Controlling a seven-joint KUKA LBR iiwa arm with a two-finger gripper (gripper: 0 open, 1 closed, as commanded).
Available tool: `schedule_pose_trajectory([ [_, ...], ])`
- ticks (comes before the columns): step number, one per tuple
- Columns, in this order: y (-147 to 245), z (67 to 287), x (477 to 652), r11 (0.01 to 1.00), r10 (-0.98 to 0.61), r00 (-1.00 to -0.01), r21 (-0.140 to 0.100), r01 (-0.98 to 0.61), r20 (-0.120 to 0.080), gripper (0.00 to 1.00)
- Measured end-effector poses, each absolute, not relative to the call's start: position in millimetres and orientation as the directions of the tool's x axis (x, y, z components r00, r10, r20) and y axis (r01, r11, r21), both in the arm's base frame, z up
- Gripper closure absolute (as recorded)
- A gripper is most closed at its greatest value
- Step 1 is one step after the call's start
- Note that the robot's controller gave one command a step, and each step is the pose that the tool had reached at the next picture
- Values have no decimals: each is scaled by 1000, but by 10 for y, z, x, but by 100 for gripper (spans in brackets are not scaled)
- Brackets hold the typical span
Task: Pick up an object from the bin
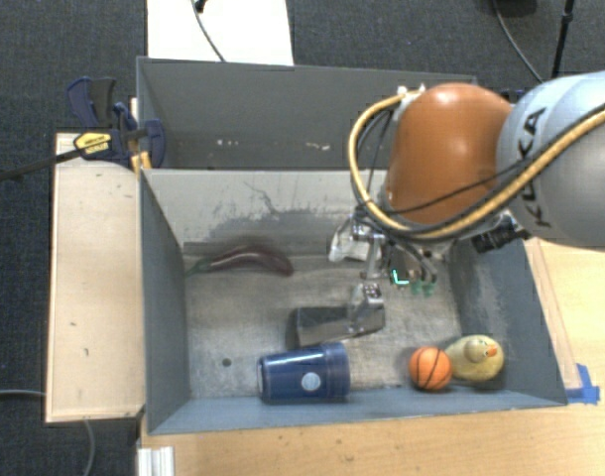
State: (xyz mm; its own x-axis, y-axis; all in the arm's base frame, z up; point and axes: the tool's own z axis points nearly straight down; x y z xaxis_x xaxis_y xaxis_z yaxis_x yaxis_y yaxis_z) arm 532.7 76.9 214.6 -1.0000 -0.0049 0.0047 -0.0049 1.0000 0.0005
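gripper [367,310] low over right end of flat dark grey block [317,325], which runs off to its left. open or clenched: cannot tell. suggest centring over block, lifting straight; blue cup [304,375] close below-left, avoid nudging.

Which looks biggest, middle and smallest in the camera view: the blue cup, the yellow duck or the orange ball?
1. blue cup, lying on its side: clearly largest
2. yellow duck
3. orange ball, slightly smaller than the duck beside it
All three lie in one row, so nearness to the camera hardly matters.
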Motion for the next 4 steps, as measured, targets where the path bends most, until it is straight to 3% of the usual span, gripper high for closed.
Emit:
schedule_pose_trajectory([
  [1,764,2181,5344,1000,-3,-1000,1,-3,-3,0],
  [2,769,1757,5366,1000,-4,-1000,2,-5,-11,0],
  [3,685,831,5462,984,-180,-983,2,-180,-23,100],
  [4,685,831,5462,984,-179,-984,2,-179,-23,100],
])
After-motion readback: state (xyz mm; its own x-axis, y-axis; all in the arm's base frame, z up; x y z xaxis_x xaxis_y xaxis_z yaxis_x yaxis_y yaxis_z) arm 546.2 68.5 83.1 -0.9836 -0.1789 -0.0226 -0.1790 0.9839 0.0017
